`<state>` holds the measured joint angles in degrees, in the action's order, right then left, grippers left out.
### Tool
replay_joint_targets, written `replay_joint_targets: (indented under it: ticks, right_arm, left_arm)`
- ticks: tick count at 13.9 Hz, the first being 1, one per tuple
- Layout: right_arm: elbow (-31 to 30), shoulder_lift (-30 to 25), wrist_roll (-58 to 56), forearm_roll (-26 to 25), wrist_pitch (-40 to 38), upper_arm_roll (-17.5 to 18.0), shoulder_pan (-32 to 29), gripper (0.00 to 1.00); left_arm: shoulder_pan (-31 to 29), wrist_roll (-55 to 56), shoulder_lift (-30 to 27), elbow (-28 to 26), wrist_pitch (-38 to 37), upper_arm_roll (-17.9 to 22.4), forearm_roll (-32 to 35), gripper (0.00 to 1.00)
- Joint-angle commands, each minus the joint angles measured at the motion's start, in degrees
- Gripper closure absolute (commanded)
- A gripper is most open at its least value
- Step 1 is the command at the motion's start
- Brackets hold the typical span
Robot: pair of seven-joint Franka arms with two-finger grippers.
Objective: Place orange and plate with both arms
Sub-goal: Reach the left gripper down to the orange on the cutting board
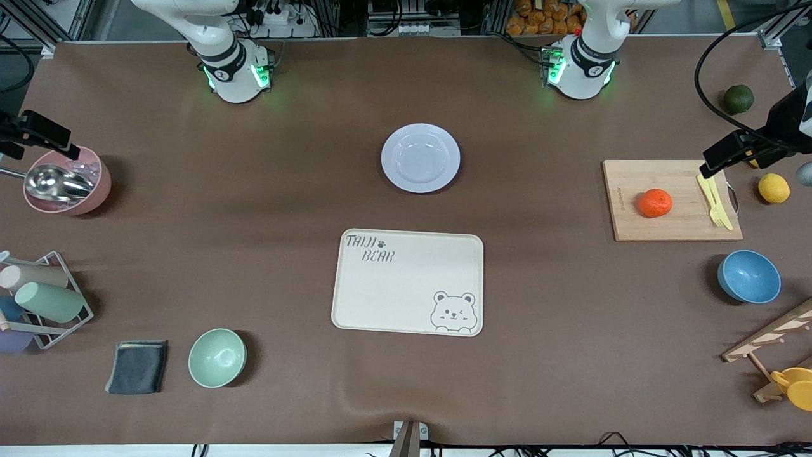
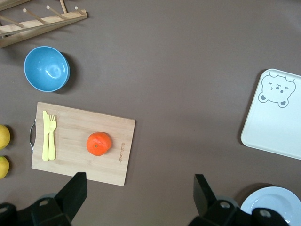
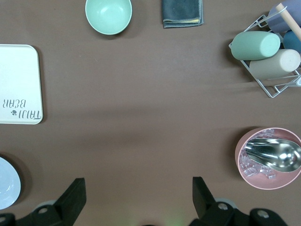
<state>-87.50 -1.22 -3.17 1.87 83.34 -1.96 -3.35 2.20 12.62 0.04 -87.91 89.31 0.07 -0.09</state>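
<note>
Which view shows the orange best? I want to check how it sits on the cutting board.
The left wrist view: the orange sits large and unobstructed on the cutting board, apart from the fork. The front view shows it too, only smaller. The right wrist view does not show it.

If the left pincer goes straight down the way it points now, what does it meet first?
Probably bare table. The left pincer hangs open, pointing down at brown cloth just beside the cutting board. The orange lies off that line, on the board, though depth is hard to judge.
</note>
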Motion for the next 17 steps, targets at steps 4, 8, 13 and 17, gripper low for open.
replay_joint_targets:
  ticks: [4, 8, 13, 17]
  right_arm:
    - [0.31, -0.45, 0.19, -0.29, -0.46, 0.56, -0.87, 0.0]
    - [0.31, -0.45, 0.19, -0.2, -0.46, 0.73, -0.69, 0.0]
    - [0.31, -0.19, 0.1, -0.2, -0.64, 0.82, -0.43, 0.0]
    - [0.31, 0.25, 0.1, -0.03, -0.72, 0.91, 0.09, 0.0]
  left_arm:
    - [0.17, -1.28, 2.15, 1.87, -1.42, 0.37, 0.18, 0.0]
    - [-0.18, -3.65, 2.77, -1.45, -1.25, 0.28, 1.75, 0.0]
    - [-1.94, -3.74, 0.41, -13.22, 5.68, 0.2, 3.34, 0.0]
    - [-5.0, -3.74, -2.58, -29.82, 19.72, 0.2, 4.13, 0.0]
